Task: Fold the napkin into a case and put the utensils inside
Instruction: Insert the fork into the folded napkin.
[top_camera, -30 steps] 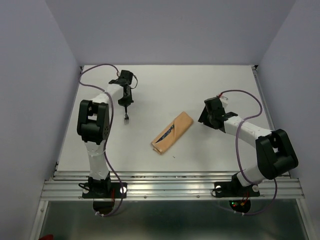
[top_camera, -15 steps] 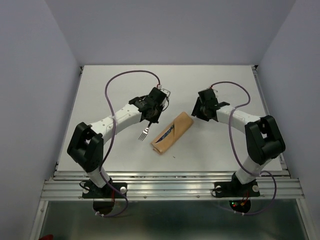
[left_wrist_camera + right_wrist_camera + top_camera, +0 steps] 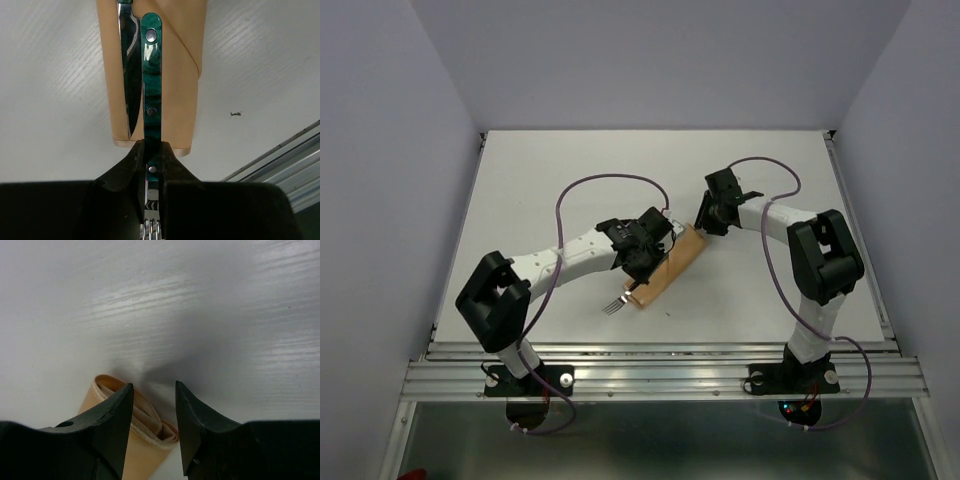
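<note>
Two utensils: knife (image 3: 130, 80) lay in your case (image 3: 175, 75); fork (image 3: 151, 75) was over it.
Left gripper (image 3: 152, 151): pinched the fork.
Right gripper (image 3: 153, 390): spread at your case's end.

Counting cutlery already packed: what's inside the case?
A knife shows in the slit of the case, its handle partly in view. The fork, in the left gripper, is over the case; it's not tucked in yet.

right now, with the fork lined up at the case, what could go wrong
The fork handle is over the case, not yet in the pocket, and whether it touches the cloth is unclear; pushed on by the left end effector, it could skate over the cloth.
It runs right beside the knife, so it might shove that.
The right end effector is open over the far end, not clamping, so the case may slide.
</note>
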Robot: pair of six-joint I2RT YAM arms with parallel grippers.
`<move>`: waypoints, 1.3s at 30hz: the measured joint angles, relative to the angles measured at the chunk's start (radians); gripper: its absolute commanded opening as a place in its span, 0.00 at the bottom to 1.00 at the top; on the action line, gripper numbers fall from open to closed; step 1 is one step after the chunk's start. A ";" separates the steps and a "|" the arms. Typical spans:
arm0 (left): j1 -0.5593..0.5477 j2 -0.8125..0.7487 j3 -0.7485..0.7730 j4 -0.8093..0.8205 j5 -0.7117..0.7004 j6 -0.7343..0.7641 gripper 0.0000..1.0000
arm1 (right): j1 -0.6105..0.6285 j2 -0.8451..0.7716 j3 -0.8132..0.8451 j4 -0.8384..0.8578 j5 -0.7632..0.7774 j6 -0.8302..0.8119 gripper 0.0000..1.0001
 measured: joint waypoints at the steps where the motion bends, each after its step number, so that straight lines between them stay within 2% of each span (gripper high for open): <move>1: -0.003 0.008 0.000 0.000 0.001 0.000 0.00 | 0.000 0.028 0.024 -0.005 -0.003 0.000 0.38; 4: -0.012 0.056 0.000 -0.003 0.001 0.000 0.00 | 0.000 0.050 0.040 -0.008 -0.007 0.000 0.33; 9: -0.018 0.127 0.000 -0.013 -0.013 -0.001 0.00 | 0.000 0.053 0.041 -0.008 -0.010 0.005 0.33; 20: -0.049 0.167 0.021 -0.009 -0.011 0.000 0.00 | 0.000 0.053 0.036 0.000 -0.015 0.006 0.33; 39: -0.052 0.375 0.332 -0.044 -0.013 0.048 0.00 | 0.000 0.033 -0.003 0.044 -0.023 0.006 0.33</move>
